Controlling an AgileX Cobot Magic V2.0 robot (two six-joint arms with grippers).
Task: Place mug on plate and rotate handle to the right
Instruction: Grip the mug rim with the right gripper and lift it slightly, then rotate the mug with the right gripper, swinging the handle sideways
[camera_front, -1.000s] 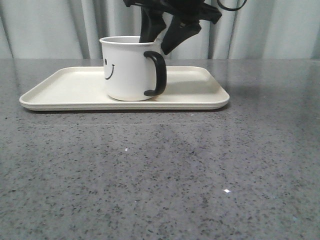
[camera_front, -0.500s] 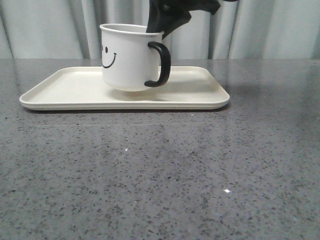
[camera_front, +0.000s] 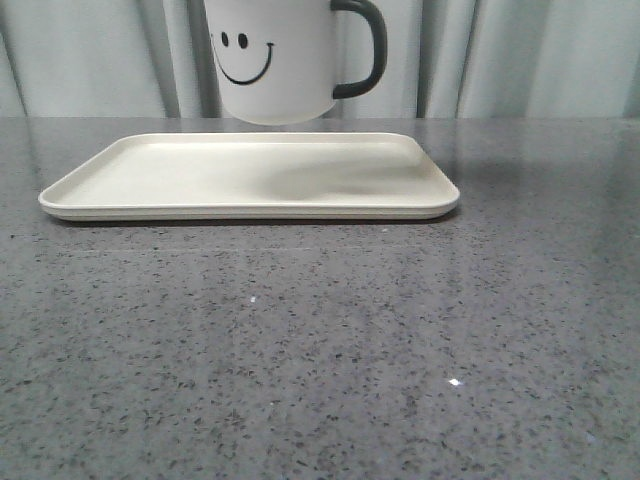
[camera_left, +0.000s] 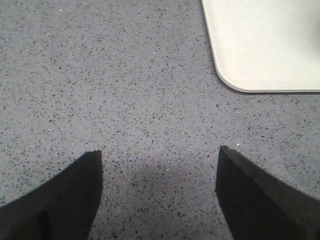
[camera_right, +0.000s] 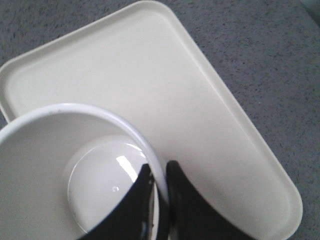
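Observation:
The white mug (camera_front: 275, 65) with its black smiley face hangs in the air above the cream plate (camera_front: 150, 175), its top cut off by the frame. Its black handle (camera_front: 368, 50) points to the right. In the right wrist view my right gripper (camera_right: 161, 172) is shut on the mug's rim (camera_right: 142, 142), one finger inside and one outside, with the plate (camera_right: 200, 125) below. My right gripper itself is out of the front view. My left gripper (camera_left: 159, 156) is open and empty over bare tabletop, beside a corner of the plate (camera_left: 260, 45).
The grey speckled tabletop (camera_front: 320, 350) stretches in front of and around the plate. A pale curtain (camera_front: 520, 60) hangs behind the table.
The mug has risen from the plate, high enough that its top leaves the frame. It has turned, so the smiley face now faces the camera and the handle points right.

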